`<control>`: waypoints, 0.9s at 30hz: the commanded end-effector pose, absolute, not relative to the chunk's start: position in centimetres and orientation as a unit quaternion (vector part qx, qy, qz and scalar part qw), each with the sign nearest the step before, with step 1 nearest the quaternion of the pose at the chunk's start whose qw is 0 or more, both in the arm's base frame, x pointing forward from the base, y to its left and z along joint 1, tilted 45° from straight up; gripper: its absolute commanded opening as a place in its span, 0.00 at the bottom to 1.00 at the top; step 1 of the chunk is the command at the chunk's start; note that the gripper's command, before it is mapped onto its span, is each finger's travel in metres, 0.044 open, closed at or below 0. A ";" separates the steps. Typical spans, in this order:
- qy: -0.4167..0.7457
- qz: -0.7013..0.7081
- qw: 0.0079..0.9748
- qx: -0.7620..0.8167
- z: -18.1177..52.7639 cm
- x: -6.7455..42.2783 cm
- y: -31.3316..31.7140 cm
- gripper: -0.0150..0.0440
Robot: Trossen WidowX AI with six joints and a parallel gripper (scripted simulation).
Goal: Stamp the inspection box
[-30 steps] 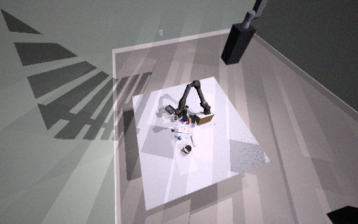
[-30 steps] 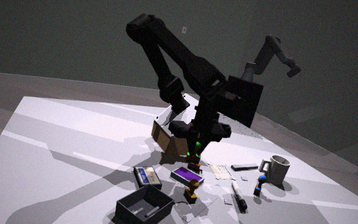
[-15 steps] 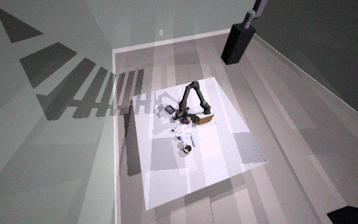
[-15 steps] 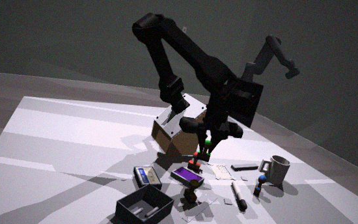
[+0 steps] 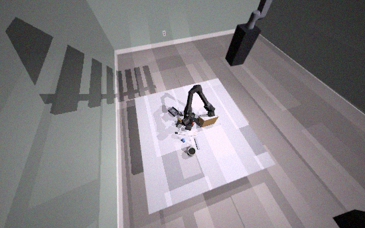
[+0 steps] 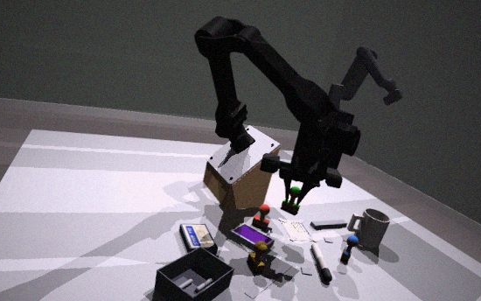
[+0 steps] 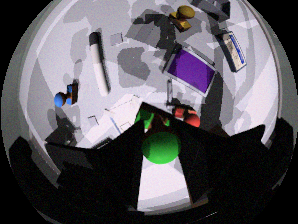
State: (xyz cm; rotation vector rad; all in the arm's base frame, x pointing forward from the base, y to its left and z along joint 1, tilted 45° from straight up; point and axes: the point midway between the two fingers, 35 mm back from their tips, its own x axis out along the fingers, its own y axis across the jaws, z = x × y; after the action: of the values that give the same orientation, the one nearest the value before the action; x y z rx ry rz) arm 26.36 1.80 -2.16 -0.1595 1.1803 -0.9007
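My gripper [image 6: 295, 199] [image 7: 156, 123] is shut on the green-knobbed stamp [image 6: 290, 206] [image 7: 161, 147] and holds it upright a little above the bench, over the far edge of the white card [image 6: 297, 229] [image 7: 117, 116]. The purple ink pad [image 6: 251, 234] [image 7: 192, 70] lies to the left of the card. A red-knobbed stamp [image 6: 262, 217] [image 7: 192, 119] stands between the pad and my gripper. The card's inspection box is too small to make out.
A yellow stamp [image 6: 258, 256] [image 7: 184, 15] and a blue stamp [image 6: 349, 248] [image 7: 65, 99] stand near the front. A pen [image 6: 321, 262] [image 7: 100, 63], a grey mug [image 6: 373, 227], a black bar [image 6: 328, 224], a black tray [image 6: 194, 277], a blue-white box [image 6: 197, 235] and a cardboard box [image 6: 242, 179] surround the spot.
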 end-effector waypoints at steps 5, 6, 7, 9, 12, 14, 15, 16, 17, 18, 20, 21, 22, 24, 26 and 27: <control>0.495 -0.460 0.737 -0.001 -4.2 25.6 3.7 0.25; 0.489 -0.466 0.737 0.008 -4.4 25.5 4.0 0.25; 0.484 -0.472 0.737 0.016 -4.7 25.4 4.2 0.25; 0.472 -0.483 0.737 0.033 -5.1 25.1 4.6 0.25; 0.453 -0.500 0.735 0.059 -5.8 24.7 5.2 0.25; 0.441 -0.512 0.734 0.075 -6.3 24.5 5.6 0.25; 0.434 -0.517 0.733 0.084 -6.5 24.3 5.7 0.25; 0.427 -0.522 0.732 0.092 -6.7 24.2 5.9 0.25; 0.421 -0.528 0.731 0.100 -7.0 24.0 6.1 0.25; 0.414 -0.533 0.730 0.109 -7.2 23.9 6.3 0.25; 0.400 -0.543 0.728 0.125 -7.6 23.5 6.6 0.25; 0.393 -0.548 0.726 0.133 -7.9 23.4 6.8 0.25; 0.386 -0.553 0.725 0.141 -8.1 23.2 7.0 0.25; 0.376 -0.559 0.723 0.152 -8.4 23.0 7.2 0.25; 0.375 -0.560 0.723 0.153 -8.4 23.0 7.2 0.25; 0.375 -0.560 0.723 0.153 -8.4 23.0 7.2 0.25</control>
State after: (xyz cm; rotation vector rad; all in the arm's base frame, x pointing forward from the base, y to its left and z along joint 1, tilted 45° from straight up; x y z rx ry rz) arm 23.10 6.99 -8.05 0.3125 0.8458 -1.2206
